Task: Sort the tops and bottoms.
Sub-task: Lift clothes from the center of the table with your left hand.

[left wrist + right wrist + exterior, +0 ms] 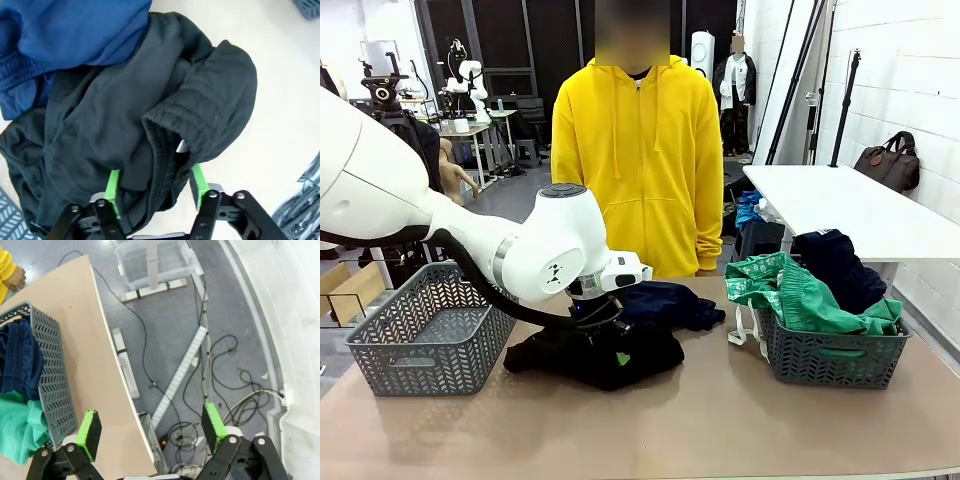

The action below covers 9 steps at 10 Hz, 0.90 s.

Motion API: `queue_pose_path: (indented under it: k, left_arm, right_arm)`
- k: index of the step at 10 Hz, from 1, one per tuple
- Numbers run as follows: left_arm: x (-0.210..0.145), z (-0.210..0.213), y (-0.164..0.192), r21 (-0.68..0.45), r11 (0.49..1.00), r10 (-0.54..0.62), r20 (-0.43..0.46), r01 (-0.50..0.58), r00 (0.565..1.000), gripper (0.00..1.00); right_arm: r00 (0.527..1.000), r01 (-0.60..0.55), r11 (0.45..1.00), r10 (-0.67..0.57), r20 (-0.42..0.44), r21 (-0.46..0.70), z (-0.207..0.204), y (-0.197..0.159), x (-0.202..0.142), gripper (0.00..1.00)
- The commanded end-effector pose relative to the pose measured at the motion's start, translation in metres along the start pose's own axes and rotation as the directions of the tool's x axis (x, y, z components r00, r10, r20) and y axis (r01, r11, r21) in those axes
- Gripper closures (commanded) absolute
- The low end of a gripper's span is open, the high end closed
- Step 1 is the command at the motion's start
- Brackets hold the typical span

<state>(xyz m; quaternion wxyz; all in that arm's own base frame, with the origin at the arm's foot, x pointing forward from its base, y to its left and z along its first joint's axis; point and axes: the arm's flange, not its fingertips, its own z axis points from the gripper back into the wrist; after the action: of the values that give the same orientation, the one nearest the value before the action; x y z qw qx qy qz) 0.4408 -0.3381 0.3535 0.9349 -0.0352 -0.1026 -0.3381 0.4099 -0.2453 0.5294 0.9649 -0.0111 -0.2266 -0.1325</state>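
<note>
Black garment [150,100] mid-table beside navy garment [65,35], left gripper [156,187] pads straddling its waistband fold, clamped or not unclear, right gripper [150,425] spread wide, green garment [810,300] in right basket [790,350]

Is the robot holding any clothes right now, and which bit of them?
The left pincer straddles a fold of the black garment beside its ribbed band; whether it grips yet cannot be told. The right pincer is open, holding nothing.
</note>
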Motion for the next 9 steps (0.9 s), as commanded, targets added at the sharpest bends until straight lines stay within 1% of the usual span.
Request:
queue_pose_path:
  k: [1,2,4,6,9]
  left_arm:
    - [0.001,0.005,0.000,-0.026,1.000,-0.017,-0.015,0.016,1.000,0.99]
    - [-0.001,0.009,-0.003,-0.036,0.999,-0.017,-0.023,0.016,1.000,1.00]
    - [-0.004,0.015,-0.006,-0.049,0.999,-0.023,-0.010,0.022,1.000,1.00]
    - [-0.006,0.023,-0.006,-0.053,0.999,-0.003,-0.010,0.002,1.000,1.00]
    - [-0.006,0.043,0.001,-0.056,0.998,0.039,0.021,-0.037,0.999,1.00]
  right_arm:
    - [1.000,-0.015,1.000,0.015,-0.011,-0.014,0.000,0.000,-0.002,0.00]
    - [1.000,-0.015,1.000,0.015,-0.011,-0.014,0.000,0.000,-0.002,0.00]
    - [1.000,-0.015,1.000,0.015,-0.011,-0.014,0.000,0.000,-0.002,0.00]
    - [1.000,-0.015,1.000,0.015,-0.011,-0.014,0.000,0.000,-0.002,0.00]
    - [1.000,-0.015,1.000,0.015,-0.011,-0.014,0.000,0.000,-0.002,0.00]
